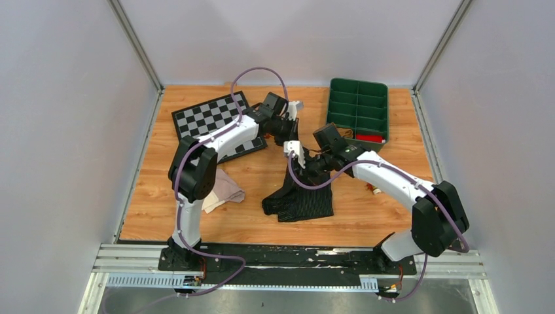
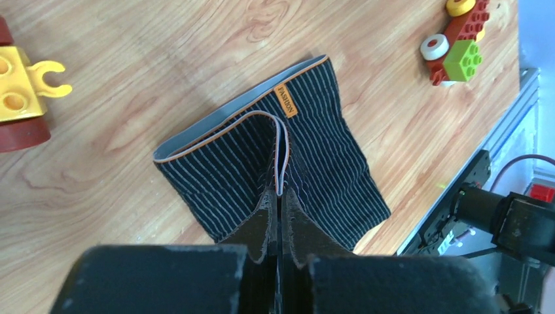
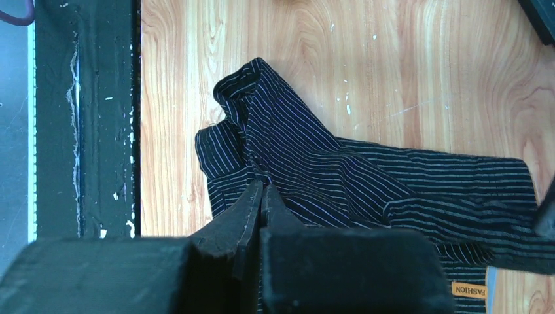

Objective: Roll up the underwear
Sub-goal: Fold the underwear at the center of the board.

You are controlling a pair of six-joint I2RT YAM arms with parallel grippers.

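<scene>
In the top view the black underwear (image 1: 300, 196) sits at the middle of the wooden table (image 1: 366, 216); its lower part is spread on the wood, and its upper part is drawn up in a narrow peak toward the two arms, which meet at the centre of the frame. The pink-beige underwear (image 1: 222, 190) lies crumpled to the left of it, beside the left arm and apart from the black one. The checkerboard mat (image 1: 209, 118) is at the upper left, partly covered by the left arm; the green tray (image 1: 358, 98) with its compartments is at the upper right.

In the left wrist view the left gripper (image 2: 278, 206) is clenched on a raised fold of the grey, orange-edged waistband; its fingers are pressed together with the cloth between them. The striped body fans out to both sides above them, and an orange label (image 2: 286, 100) sits on the band. Toy bricks (image 2: 458, 39) lie at the upper right of that frame, and a yellow brick (image 2: 19, 82) at the left edge.

In the right wrist view the right gripper (image 3: 262, 196) is likewise clamped on the striped cloth at bottom centre; a bunched end of the garment rises toward the upper left of centre, and the rest stretches to the right edge. A black rail (image 3: 85, 118) runs down the left side.
</scene>
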